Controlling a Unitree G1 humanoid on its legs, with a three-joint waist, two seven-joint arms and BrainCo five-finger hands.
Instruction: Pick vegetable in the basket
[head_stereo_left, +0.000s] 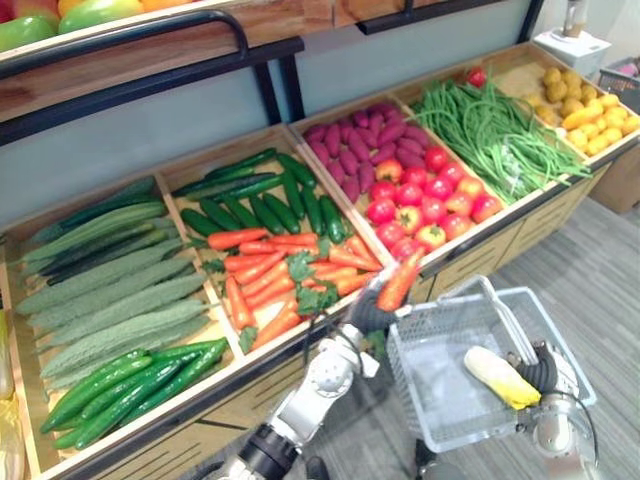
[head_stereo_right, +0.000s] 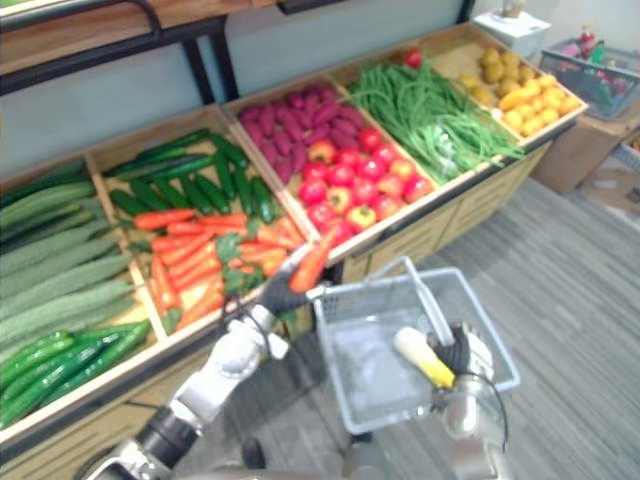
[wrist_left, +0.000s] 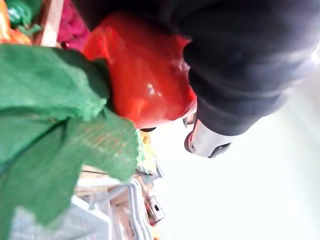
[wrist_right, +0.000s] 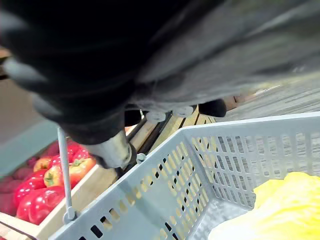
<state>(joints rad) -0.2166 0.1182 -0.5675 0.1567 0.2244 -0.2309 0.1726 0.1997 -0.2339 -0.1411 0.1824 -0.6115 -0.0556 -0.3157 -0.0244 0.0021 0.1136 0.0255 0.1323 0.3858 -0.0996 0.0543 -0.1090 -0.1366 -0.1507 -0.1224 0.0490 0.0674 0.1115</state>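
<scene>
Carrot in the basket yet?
Out. The left hand holds the carrot up beside the basket rim; a yellow vegetable lies inside.

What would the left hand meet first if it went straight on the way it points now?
Probably the tomatoes, just behind the shelf's front edge. The left hand, holding a carrot, points past the basket's far left corner; depth is unclear.

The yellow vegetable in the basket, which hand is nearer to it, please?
Right: right hand grips the basket beside the yellow vegetable; left hand holds a carrot beyond the opposite rim.
</scene>
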